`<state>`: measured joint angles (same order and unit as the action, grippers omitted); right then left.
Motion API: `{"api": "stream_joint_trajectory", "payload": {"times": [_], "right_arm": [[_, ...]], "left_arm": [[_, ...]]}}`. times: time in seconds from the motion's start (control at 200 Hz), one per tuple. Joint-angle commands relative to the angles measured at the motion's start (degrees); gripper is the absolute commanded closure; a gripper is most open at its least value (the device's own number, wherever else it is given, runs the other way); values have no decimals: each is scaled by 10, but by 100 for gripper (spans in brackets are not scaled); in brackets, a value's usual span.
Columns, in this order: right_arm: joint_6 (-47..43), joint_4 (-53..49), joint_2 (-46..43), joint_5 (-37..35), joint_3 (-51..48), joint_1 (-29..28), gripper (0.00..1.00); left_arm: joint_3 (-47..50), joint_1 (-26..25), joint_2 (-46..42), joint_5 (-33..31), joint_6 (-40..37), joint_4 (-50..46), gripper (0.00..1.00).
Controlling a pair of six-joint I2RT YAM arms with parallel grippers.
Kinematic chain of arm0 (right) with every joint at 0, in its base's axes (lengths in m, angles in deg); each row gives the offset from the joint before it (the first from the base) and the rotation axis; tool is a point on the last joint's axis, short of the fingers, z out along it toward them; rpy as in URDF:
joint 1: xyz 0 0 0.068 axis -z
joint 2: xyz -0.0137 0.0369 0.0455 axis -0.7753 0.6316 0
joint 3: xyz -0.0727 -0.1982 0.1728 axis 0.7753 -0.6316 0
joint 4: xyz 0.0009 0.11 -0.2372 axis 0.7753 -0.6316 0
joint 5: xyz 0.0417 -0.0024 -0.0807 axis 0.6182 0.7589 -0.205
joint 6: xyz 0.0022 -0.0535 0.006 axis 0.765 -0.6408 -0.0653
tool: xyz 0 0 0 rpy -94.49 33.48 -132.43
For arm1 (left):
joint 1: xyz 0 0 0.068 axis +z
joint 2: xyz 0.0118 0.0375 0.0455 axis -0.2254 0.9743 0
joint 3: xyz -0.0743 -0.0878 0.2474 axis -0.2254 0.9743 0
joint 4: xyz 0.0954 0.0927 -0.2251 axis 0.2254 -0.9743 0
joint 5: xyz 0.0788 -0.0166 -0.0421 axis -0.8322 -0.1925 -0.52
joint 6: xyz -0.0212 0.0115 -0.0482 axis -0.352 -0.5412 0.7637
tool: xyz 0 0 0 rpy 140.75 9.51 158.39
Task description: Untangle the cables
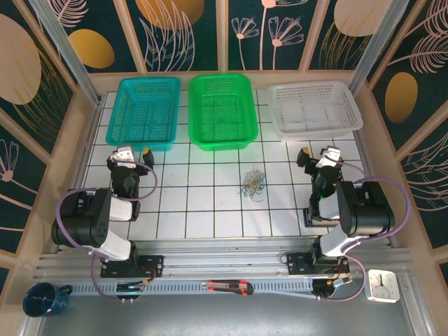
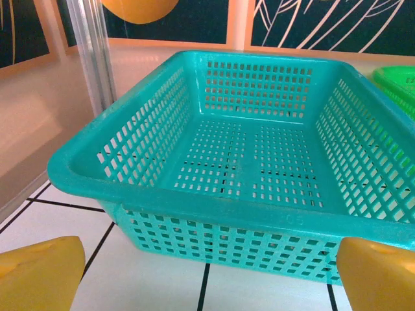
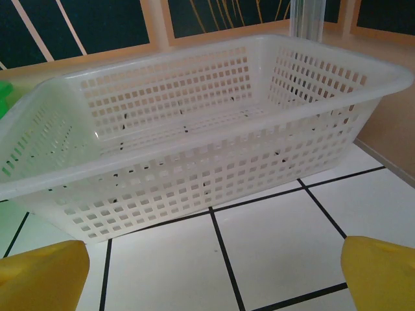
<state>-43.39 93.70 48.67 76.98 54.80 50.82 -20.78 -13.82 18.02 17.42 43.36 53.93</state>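
The cables (image 1: 253,183) lie as one small tangle of thin white, dark blue and pale yellow loops on the white gridded table, right of centre. My left gripper (image 1: 131,150) rests at the left, just in front of the teal basket (image 1: 142,145), and stands open. Its yellow fingers (image 2: 39,272) sit wide apart with bare table between them. My right gripper (image 1: 318,151) is at the right, facing the white basket (image 1: 318,131), and is also open, with nothing between its yellow fingers (image 3: 382,272). The tangle lies between the two arms, nearer the right one.
Three baskets line the back: teal (image 2: 194,201), green (image 1: 224,145) and white (image 3: 194,155), all with nothing in them. On the rail by the arm bases lie a box cutter (image 1: 227,286), a small clock (image 1: 383,285) and a dark blue mug (image 1: 43,299).
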Motion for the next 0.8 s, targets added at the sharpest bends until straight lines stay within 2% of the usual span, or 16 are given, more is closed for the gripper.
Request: {"api": "stream_joint_trajectory", "payload": {"times": [0.0, 0.606, 0.791], "right_arm": [[2, 33, 3, -14, -6, -3, 1], [2, 32, 3, -15, -6, -3, 1], [2, 32, 3, -15, -6, -3, 1]], "left_arm": [[3, 1, -3, 8, -2, 22, 1], [3, 1, -3, 8, -2, 22, 1], [7, 1, -3, -18, 8, 27, 1]]}}
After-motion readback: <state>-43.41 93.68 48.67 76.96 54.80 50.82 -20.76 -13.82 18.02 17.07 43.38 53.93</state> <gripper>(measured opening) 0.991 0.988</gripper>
